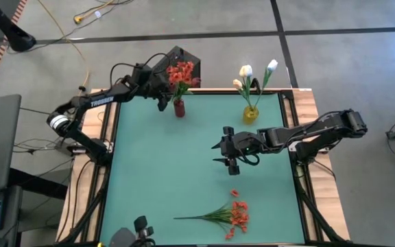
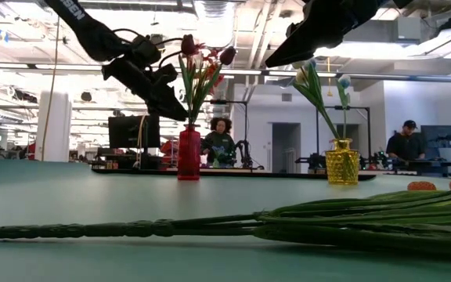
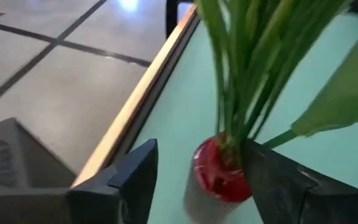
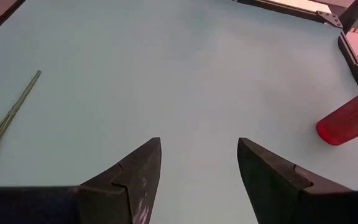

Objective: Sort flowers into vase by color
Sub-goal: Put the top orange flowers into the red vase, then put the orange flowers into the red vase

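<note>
A red vase (image 1: 179, 108) at the table's far side holds red-orange flowers and a dark red bud (image 1: 181, 72). A yellow vase (image 1: 251, 113) to its right holds white buds (image 1: 245, 71). A red-orange flower bunch (image 1: 228, 214) lies flat near the table's near edge, its stem toward the left; it also shows in the low view (image 2: 351, 219). My left gripper (image 1: 162, 99) is open, just left of and above the red vase; its fingers stand on either side of the vase mouth (image 3: 219, 168) and stems. My right gripper (image 1: 226, 147) is open and empty over the table's middle.
A black box (image 1: 184, 58) stands behind the red vase at the far edge. A black piece of a movable device shows at the near edge. Wooden rails (image 1: 307, 103) frame the green mat. People (image 2: 219, 141) sit in the room beyond.
</note>
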Robot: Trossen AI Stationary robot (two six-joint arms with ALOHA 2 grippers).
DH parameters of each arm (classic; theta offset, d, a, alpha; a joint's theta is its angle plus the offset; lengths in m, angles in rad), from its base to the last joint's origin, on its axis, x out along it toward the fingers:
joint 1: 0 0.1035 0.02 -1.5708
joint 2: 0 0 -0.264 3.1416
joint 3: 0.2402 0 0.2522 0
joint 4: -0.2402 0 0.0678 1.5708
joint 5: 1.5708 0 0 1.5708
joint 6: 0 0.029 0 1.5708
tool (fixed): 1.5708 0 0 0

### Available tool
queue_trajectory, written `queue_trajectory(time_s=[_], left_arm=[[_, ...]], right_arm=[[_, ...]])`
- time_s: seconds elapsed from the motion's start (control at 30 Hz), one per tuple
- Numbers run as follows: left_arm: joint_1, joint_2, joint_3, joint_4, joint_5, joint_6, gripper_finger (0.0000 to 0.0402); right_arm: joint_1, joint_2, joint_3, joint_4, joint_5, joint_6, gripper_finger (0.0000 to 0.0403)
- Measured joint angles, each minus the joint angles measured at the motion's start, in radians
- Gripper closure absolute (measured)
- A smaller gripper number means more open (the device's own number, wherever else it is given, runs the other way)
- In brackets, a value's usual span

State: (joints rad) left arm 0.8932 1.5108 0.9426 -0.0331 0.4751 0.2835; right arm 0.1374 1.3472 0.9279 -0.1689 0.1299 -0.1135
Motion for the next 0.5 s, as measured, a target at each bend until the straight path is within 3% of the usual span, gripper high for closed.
queue_trajectory(time_s=[0.23, 0.37, 0.5], left_arm=[[0.000, 0.000, 0.109, -0.261, -0.096, 0.120, 0.0134], [-0.005, 0.000, 0.184, -0.434, -0.102, 0.125, 0.0129], [-0.041, 0.000, 0.240, -0.621, -0.223, 0.123, 0.0131]], right_arm=[[-0.001, 0.000, 0.000, -0.001, 0.000, 0.000, 0.0164], [-0.001, 0.000, 0.000, -0.002, 0.000, 0.000, 0.0164], [-0.001, 0.000, 0.000, -0.002, 0.000, 0.000, 0.0164]])
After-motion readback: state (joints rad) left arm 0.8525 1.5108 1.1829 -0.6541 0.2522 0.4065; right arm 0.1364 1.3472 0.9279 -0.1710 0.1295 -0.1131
